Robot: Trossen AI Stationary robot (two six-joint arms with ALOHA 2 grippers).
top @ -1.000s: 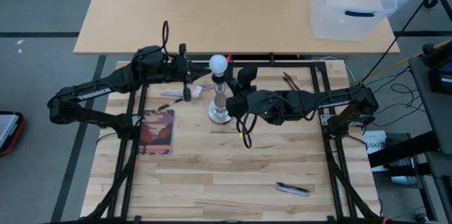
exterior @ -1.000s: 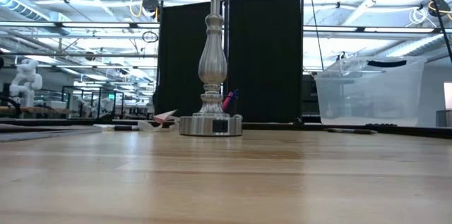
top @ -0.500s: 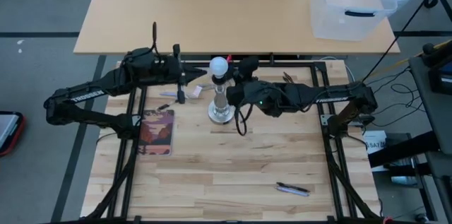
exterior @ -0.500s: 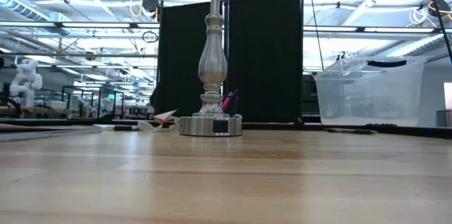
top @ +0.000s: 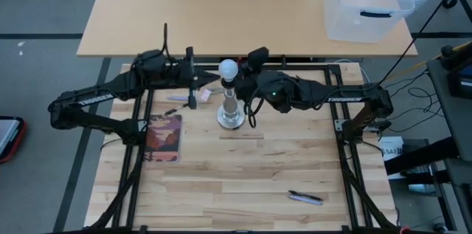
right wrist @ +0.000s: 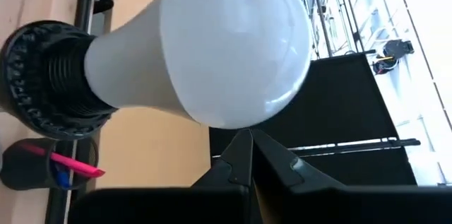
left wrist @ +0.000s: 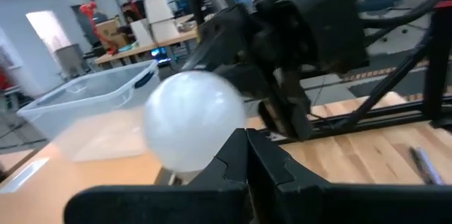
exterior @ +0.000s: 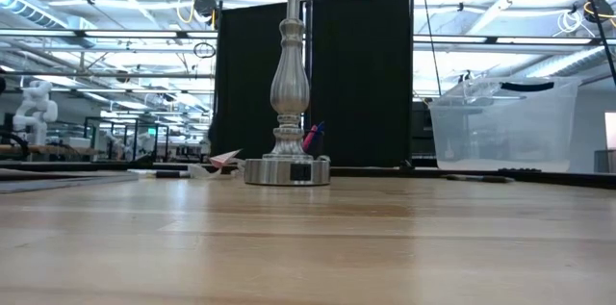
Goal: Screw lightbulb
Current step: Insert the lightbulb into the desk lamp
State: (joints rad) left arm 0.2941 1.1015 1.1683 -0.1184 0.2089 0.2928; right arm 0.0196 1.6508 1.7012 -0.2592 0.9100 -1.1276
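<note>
Right wrist view: frosted white lightbulb (right wrist: 212,47) seated in black socket (right wrist: 42,75); gripper fingers (right wrist: 233,164) together.

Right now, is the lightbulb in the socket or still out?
In. The lightbulb has its neck seated in the black socket atop the stand. How tightly, cannot tell.

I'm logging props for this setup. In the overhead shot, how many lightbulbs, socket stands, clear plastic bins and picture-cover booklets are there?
lightbulb: 1
socket stand: 1
clear plastic bin: 1
picture-cover booklet: 1
Total: 4
</note>
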